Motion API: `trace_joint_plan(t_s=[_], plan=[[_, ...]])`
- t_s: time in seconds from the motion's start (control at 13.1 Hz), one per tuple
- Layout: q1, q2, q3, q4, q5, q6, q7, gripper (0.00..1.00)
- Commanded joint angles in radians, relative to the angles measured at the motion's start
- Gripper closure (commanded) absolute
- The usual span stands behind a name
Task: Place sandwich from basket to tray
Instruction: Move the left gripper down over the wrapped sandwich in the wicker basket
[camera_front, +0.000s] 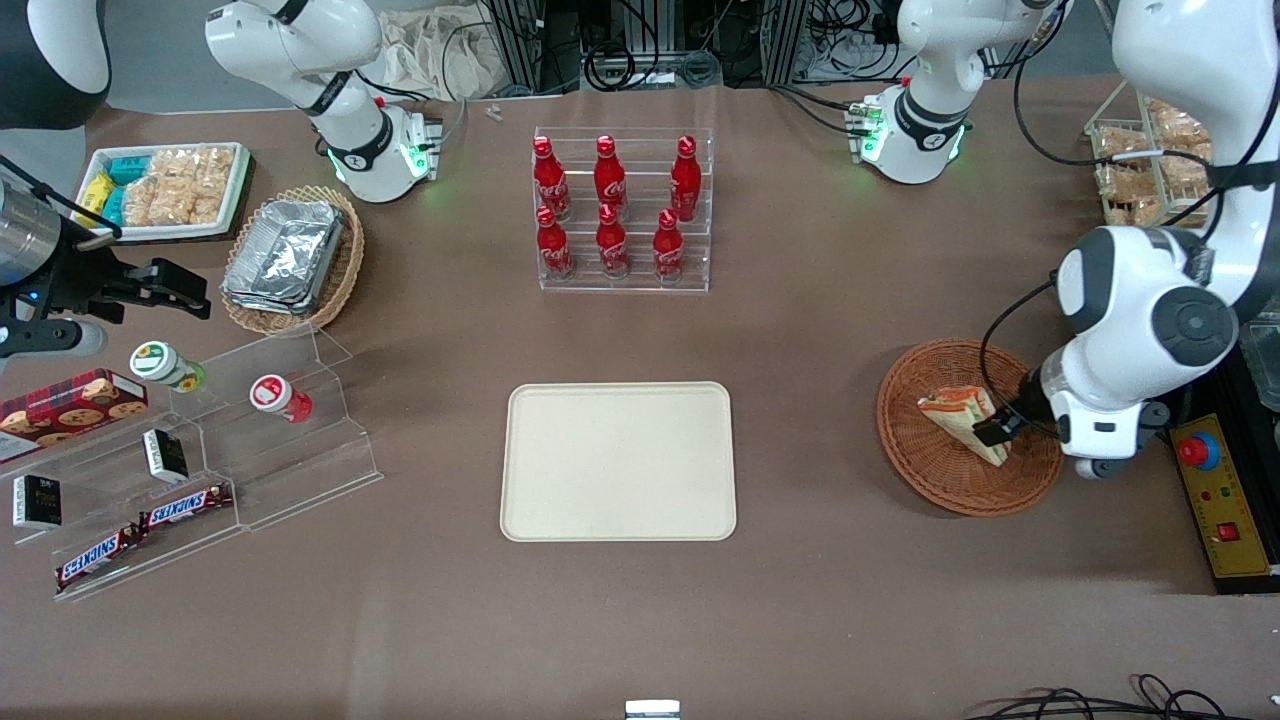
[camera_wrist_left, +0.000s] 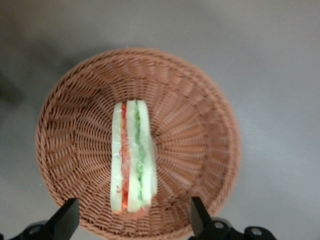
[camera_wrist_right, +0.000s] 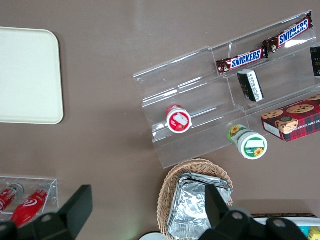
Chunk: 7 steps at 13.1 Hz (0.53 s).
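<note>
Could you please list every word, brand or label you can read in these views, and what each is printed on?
"SNICKERS": two candy bars on the clear stand.
Red bottles: white script, too small to read.
Cookie box, dark packets, cup lids: print unreadable.
Sandwich, basket, tray: no text.
Tool, open, hovers above the sandwich.

White, green, red-orange sandwich (camera_wrist_left: 132, 157); reddish-brown woven basket (camera_wrist_left: 200, 125); cream tray (camera_front: 618, 461).

— Where is the left arm reaching?
— It is bending down at the working arm's end of the table, its wrist pointing straight downward.
— And the gripper (camera_wrist_left: 132, 220)?
— It is hovering with its fingers (camera_wrist_left: 65, 220) spreading wide apart, one on each side, neither touching anything below them.
</note>
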Motion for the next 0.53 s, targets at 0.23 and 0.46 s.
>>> trace_joint_plan(t_s=[0.23, 0.46], plan=[[0.011, 0.017, 0.011, -0.09, 0.041, 0.084, -0.05, 0.0], [0.011, 0.06, 0.013, -0.096, 0.041, 0.136, -0.093, 0.0]])
